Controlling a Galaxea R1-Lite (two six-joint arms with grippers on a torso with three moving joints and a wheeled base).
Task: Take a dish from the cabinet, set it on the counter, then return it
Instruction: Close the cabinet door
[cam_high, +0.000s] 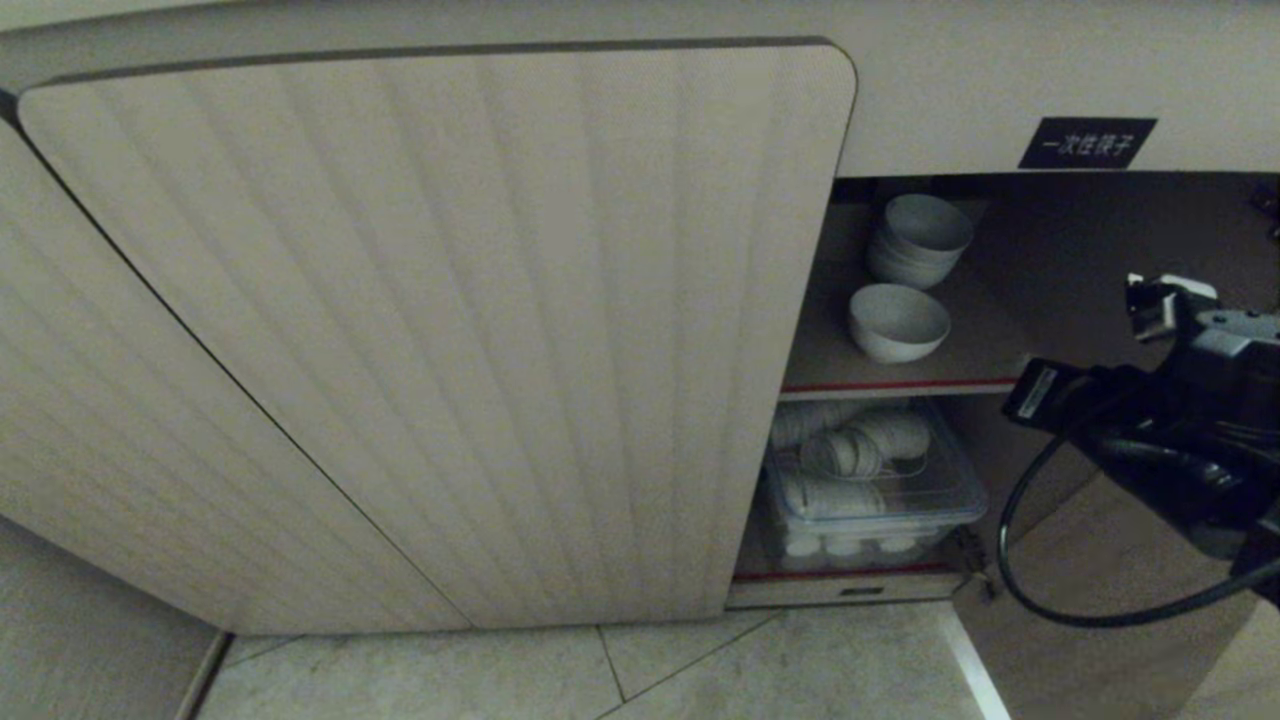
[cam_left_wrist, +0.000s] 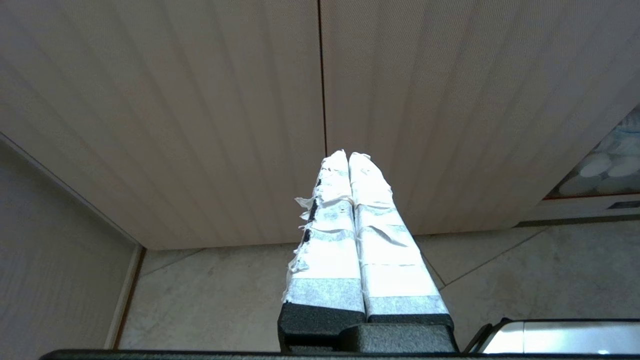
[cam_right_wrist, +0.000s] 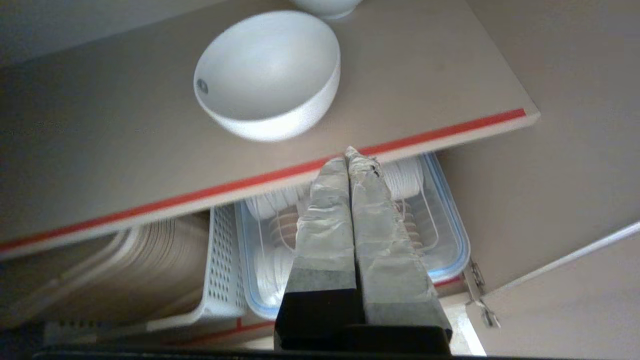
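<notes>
Small plain white round bowl (cam_high: 898, 321), deep, narrow foot, sits upright alone on the upper inner shelf (cam_high: 990, 345) of the cabinet, near the shelf's red-edged front lip. Just behind it, deeper in, a stack of similar white bowls (cam_high: 917, 240). Nothing touches the single bowl.

Right gripper (cam_right_wrist: 354, 160), tape-wrapped fingers pressed together, clenched on nothing, sits in front of the shelf edge, tips about level with the red strip and just below the bowl's side. In the head view only the right arm body (cam_high: 1180, 420) shows, at the open side of the cabinet, well apart from the bowl.

Below the shelf: clear plastic lidded box (cam_high: 880, 490) with white dishes in a wire rack; beside it in the right wrist view a white perforated plastic basket (cam_right_wrist: 220, 265) and a row of pale plates on edge. Small black label with white lettering (cam_high: 1087, 142) above the opening. Pale beige fluted door (cam_high: 450, 330) covers the cabinet's left part; the right door (cam_high: 1100, 620) is swung open.

Left gripper (cam_left_wrist: 348, 156), white-taped fingers closed and empty, parked facing closed fluted doors over the pale tiled floor (cam_left_wrist: 225, 300).

Progress, judged: cannot tell which leg this is. Either the bowl is not yet picked up and all remains, or it is already back and only pulling away is left. Counter not in view.
</notes>
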